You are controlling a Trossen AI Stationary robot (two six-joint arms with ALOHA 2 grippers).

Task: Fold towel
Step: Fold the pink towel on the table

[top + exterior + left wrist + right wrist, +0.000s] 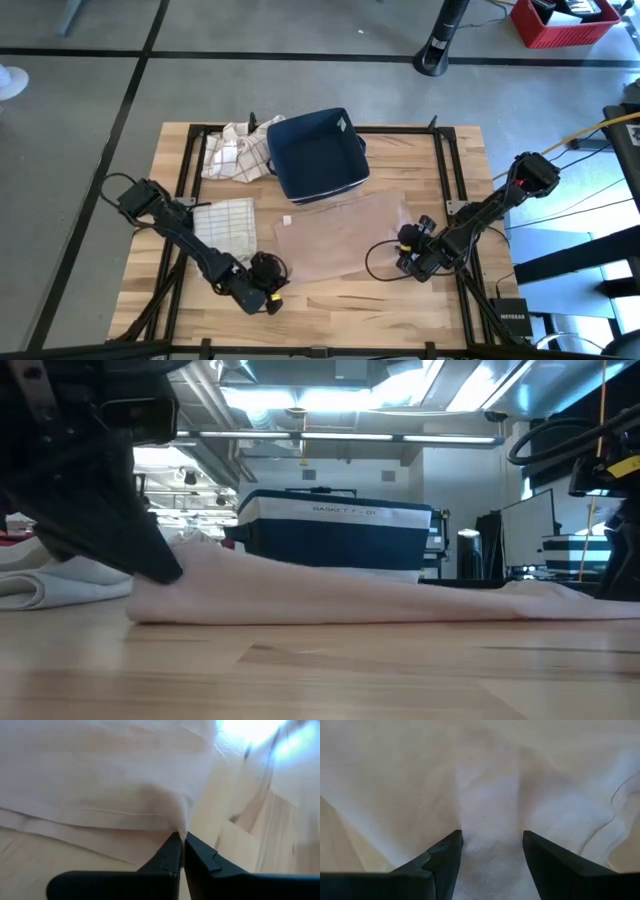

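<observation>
A pale pink towel (340, 235) lies spread flat on the wooden table, in front of the basket. My left gripper (268, 278) is at the towel's near left corner and is shut on it; the low view shows it as a dark mass (160, 565) at the towel's left end (200, 575). My right gripper (408, 250) is over the towel's right edge, pointing steeply down. Its fingers are open (492, 837), with a soft ridge of the towel (490, 795) between and beyond them. My left gripper pinches the towel's near left corner (181, 827) between its two fingertips, coming in on a downward slant from the table's near left. The cloth puckers up into the fingertips; the rest of the towel lies slack on the table. Whether my right gripper touches the towel, I cannot tell.
A dark blue basket (318, 152) stands at the table's far middle, with a crumpled checked cloth (235, 150) to its left. A folded checked towel (225, 225) lies left of the pink one, under my left arm. Bare wood shows along the near edge (340, 310).
</observation>
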